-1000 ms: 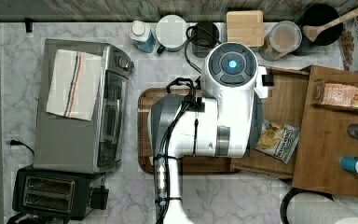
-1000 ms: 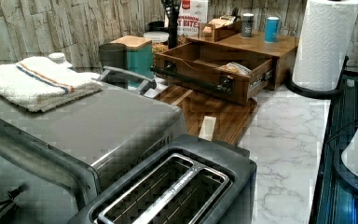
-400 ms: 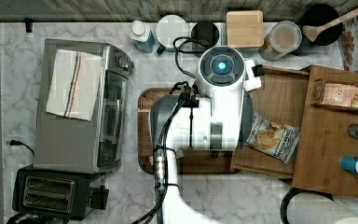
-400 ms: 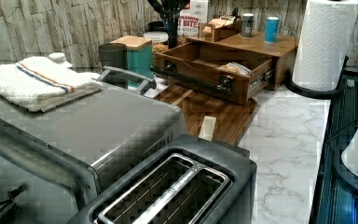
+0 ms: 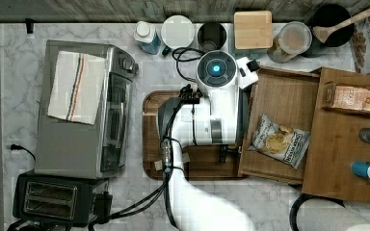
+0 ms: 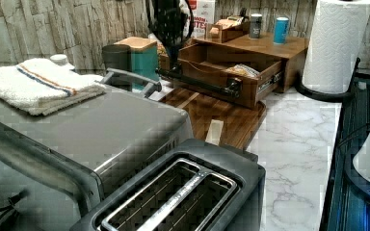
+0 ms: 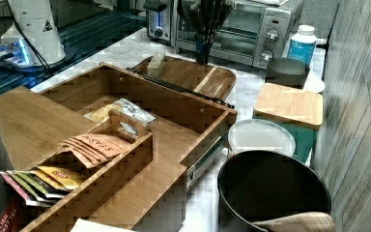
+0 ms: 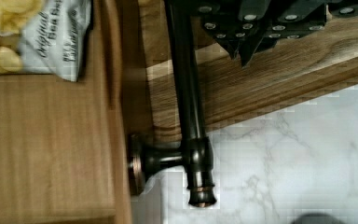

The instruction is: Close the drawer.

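The drawer [image 5: 289, 96] stands pulled out of the cabinet [image 5: 347, 144], toward the top view's left, with a chip bag [image 5: 279, 142] lying in it. A dark bar handle [image 8: 186, 93] runs along the drawer's front [image 6: 212, 79]. My gripper [image 8: 241, 53] hangs shut just outside that handle, over the rounded wooden tray [image 8: 261, 88], with nothing between its fingers. In the left view the gripper [image 6: 173, 65] sits at the handle's [image 6: 207, 85] far end. From above, the arm's wrist [image 5: 216, 70] covers the gripper and part of the drawer's front edge.
A toaster oven [image 5: 84, 110] with a folded towel and a toaster [image 5: 53, 199] stand at the top view's left. Jars, a cup and a teal canister [image 5: 253, 29] line the back wall. A paper towel roll [image 6: 335, 45] stands beside the cabinet.
The arm has moved mostly straight down. The gripper has come down in front of the handle. The drawer has not moved.
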`<state>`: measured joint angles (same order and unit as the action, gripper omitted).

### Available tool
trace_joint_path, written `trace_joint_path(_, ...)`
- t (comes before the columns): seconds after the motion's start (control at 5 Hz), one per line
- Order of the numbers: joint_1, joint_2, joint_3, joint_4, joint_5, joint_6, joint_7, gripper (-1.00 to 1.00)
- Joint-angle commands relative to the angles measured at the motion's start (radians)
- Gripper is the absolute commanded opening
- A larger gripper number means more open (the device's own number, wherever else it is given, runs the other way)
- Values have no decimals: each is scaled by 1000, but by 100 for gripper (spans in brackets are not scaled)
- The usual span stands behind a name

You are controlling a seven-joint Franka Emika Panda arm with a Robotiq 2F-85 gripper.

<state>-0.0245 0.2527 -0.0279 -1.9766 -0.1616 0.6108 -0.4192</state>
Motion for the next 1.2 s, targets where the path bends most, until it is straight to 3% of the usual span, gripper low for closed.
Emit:
trace_joint_path(0.2,44,0,20,-114,-103,128,51,-100)
trace_joint_path(0.8,42,38,-5,-163,-119,247,65,-100)
trace_joint_path(1.2,5,36,-10,-148,-90,224,-8,-100)
